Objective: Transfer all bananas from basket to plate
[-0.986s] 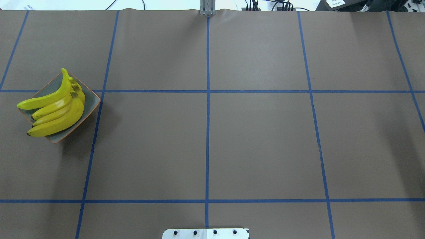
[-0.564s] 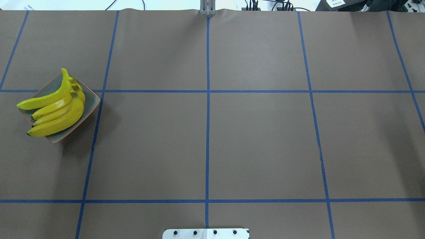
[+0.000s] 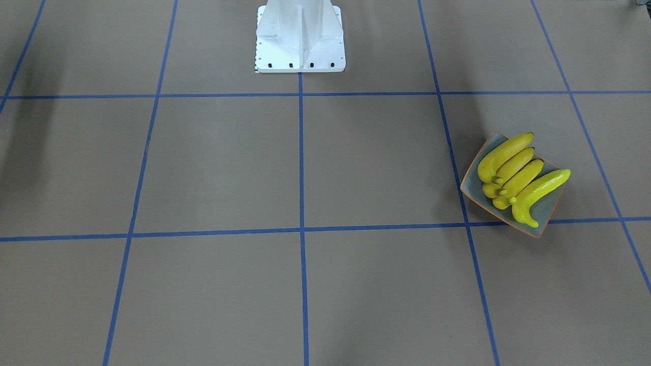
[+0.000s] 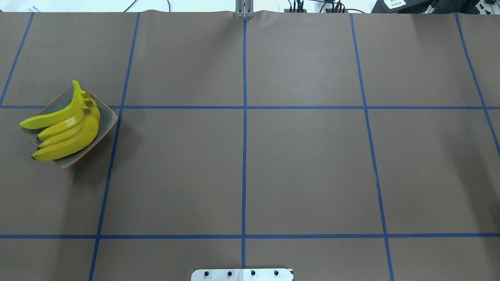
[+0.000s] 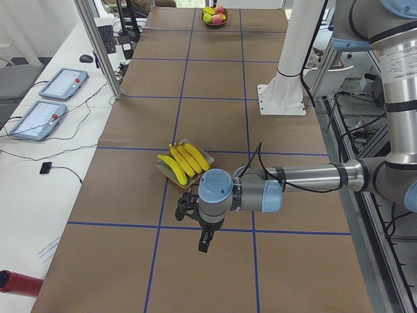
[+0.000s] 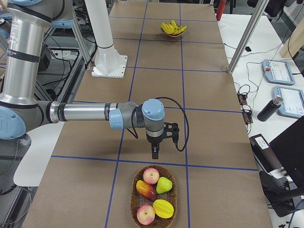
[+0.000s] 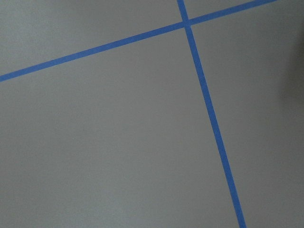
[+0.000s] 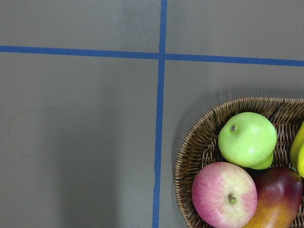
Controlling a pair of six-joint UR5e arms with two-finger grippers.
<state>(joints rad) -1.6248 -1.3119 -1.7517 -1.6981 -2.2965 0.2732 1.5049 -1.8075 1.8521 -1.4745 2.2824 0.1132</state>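
Left claw (image 5: 204, 240): points down above the brown surface (image 4: 304, 164), near the plate (image 4: 104, 125) but apart from it. It shows in the side view only, so its opening cannot be told, and it touches nothing.

Right claw (image 6: 155, 153): points down just beside the rim of the wicker basket (image 6: 133, 199), not touching it. Its opening likewise cannot be told.

The four bananas (image 4: 64, 127) lie side by side on the plate, tips overhanging its outer edge. The plate sits toward the surface's left end, one corner at a blue tape crossing. The basket stands at the opposite end, well apart, with apples and other fruit inside.
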